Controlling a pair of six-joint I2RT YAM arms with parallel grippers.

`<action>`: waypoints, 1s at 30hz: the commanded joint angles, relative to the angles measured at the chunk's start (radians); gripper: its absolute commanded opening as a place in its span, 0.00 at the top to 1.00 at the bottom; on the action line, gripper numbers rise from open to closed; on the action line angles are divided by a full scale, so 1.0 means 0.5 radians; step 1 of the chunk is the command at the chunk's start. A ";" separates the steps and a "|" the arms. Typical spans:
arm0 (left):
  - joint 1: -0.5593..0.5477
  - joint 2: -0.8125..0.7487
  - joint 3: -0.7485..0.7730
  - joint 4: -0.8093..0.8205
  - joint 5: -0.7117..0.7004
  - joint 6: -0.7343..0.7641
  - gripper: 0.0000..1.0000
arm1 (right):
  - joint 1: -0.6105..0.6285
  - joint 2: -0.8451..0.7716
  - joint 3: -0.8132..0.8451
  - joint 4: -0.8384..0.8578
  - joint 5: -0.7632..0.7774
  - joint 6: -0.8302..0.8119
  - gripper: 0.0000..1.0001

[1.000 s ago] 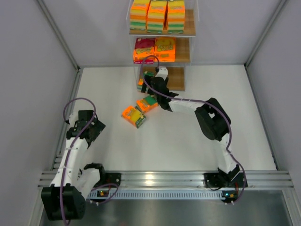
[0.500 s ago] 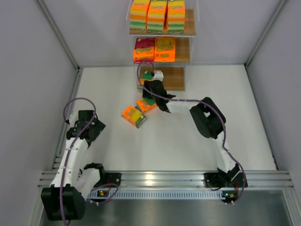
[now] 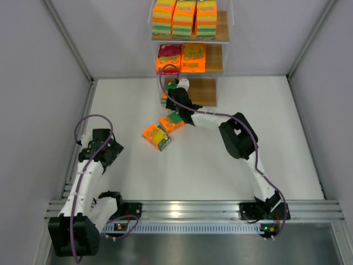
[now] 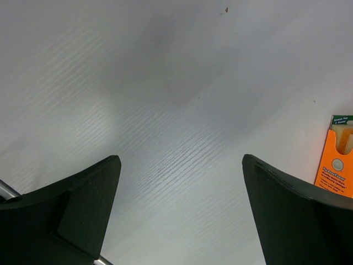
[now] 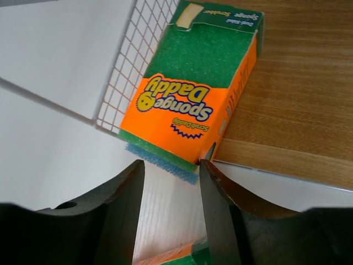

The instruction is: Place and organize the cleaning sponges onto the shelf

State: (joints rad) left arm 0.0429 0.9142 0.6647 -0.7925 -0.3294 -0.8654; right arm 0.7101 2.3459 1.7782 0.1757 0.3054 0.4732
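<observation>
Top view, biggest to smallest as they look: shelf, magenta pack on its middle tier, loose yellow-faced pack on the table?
1. the shelf
2 and 3. the magenta pack and the yellow-faced pack look about alike, so unranked.

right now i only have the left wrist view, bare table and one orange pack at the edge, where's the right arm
Observer: The right gripper is at the left end of the bottom board of the shelf, jaws partly closed at the near end of a green Sponge Daddy pack. I can't tell if they grip it.
Operator: is that pack fully on
Observer: It seems not. Its near end looks to overhang the board's front edge, and it lies against the wire side.
Operator: any packs on the table
Observer: Two: a yellow-faced pack and a second pack close beside it, in front of the shelf.
</observation>
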 commanded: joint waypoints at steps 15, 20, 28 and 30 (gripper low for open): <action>-0.003 0.025 0.020 -0.016 -0.062 0.000 0.02 | -0.119 0.107 0.202 -0.100 -0.089 0.038 0.54; -0.003 0.015 0.020 -0.016 -0.062 0.000 0.02 | -0.119 0.085 0.177 -0.075 -0.111 0.066 0.52; -0.003 -0.015 0.005 0.002 -0.038 -0.003 0.02 | -0.052 -0.337 -0.341 0.133 -0.206 0.069 0.24; -0.003 -0.024 0.002 0.008 -0.028 -0.003 0.02 | -0.021 -0.448 -0.534 0.185 -0.197 0.081 0.18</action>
State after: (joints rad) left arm 0.0429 0.9241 0.6647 -0.7940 -0.3344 -0.8654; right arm 0.6731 2.2745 1.5818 0.1646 0.2150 0.5056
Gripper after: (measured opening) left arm 0.982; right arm 0.802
